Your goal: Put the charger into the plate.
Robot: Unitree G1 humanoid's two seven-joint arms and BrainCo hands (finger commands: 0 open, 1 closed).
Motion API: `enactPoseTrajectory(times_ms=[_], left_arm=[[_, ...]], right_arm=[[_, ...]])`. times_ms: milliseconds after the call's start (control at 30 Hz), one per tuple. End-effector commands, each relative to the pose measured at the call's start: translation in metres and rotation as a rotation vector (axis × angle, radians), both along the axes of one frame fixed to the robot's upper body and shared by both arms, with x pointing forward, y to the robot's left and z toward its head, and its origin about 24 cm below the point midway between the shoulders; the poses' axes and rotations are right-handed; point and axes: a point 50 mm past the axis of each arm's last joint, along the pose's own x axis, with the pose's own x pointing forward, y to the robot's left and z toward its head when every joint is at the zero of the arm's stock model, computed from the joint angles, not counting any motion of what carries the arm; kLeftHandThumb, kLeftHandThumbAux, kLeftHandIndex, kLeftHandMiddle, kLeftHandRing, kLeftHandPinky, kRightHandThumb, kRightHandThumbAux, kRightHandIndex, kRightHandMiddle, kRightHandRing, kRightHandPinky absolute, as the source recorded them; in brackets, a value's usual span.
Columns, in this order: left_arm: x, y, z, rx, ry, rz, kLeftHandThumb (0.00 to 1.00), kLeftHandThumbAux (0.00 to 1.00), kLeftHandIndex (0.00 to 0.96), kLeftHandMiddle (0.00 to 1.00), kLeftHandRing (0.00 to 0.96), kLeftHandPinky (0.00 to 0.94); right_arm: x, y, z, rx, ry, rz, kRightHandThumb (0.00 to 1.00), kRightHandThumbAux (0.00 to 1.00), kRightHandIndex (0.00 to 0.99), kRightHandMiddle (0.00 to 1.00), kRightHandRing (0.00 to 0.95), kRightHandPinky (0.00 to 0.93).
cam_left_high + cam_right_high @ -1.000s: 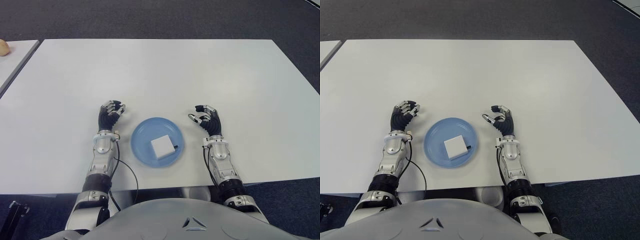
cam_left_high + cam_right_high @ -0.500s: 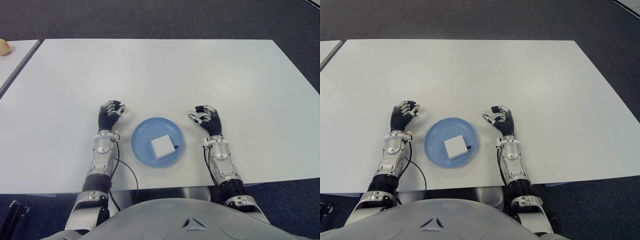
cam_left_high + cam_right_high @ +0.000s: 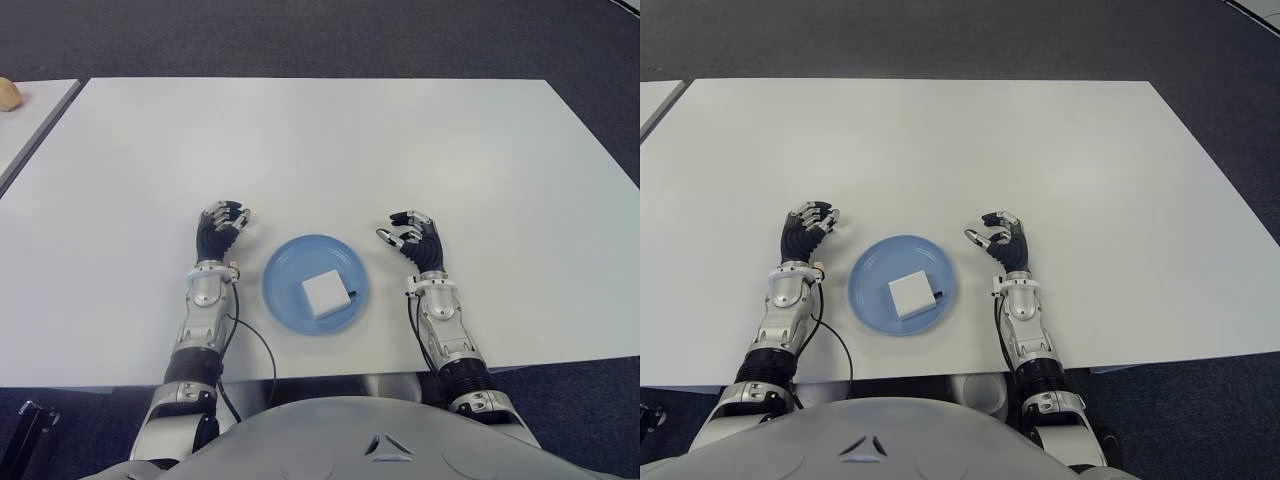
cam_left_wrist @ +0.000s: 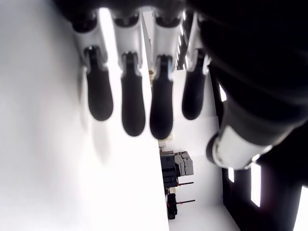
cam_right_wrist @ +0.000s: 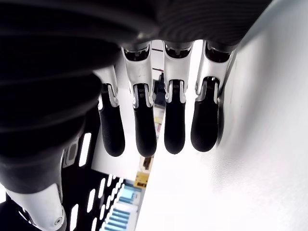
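Observation:
A white square charger [image 3: 325,292] lies inside the blue plate [image 3: 285,270] on the white table [image 3: 320,150], near the front edge. My left hand [image 3: 222,227] shows to the left of the plate, its fingers [image 4: 130,96] relaxed and holding nothing. My right hand [image 3: 412,238] shows to the right of the plate, its fingers [image 5: 144,130] loosely bent and empty. Neither hand touches the plate or the charger.
A second table edge [image 3: 30,130] shows at the far left with a small pale object [image 3: 8,94] on it. Dark carpet [image 3: 320,35] surrounds the table. A black cable [image 3: 255,350] runs along my left forearm.

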Motion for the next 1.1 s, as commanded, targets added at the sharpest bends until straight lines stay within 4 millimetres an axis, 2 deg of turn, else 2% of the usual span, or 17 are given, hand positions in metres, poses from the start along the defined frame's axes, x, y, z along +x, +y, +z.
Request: enactPoseTrajectory(times_ms=[33, 1100], left_arm=[[-0.0052, 0.0014, -0.0084, 0.006, 0.054, 0.004, 0.706, 0.719, 0.428, 0.522, 0.518, 0.498], [-0.0055, 0.0033, -0.0065, 0.024, 0.038, -0.016, 0.708, 0.720, 0.428, 0.517, 0.513, 0.497]], right_arm=[[-0.0050, -0.0018, -0.0117, -0.013, 0.078, 0.002, 0.704, 0.732, 0.425, 0.498, 0.511, 0.514], [-0.0046, -0.0015, -0.0154, -0.005, 0.095, 0.010, 0.703, 0.733, 0.423, 0.476, 0.489, 0.498]])
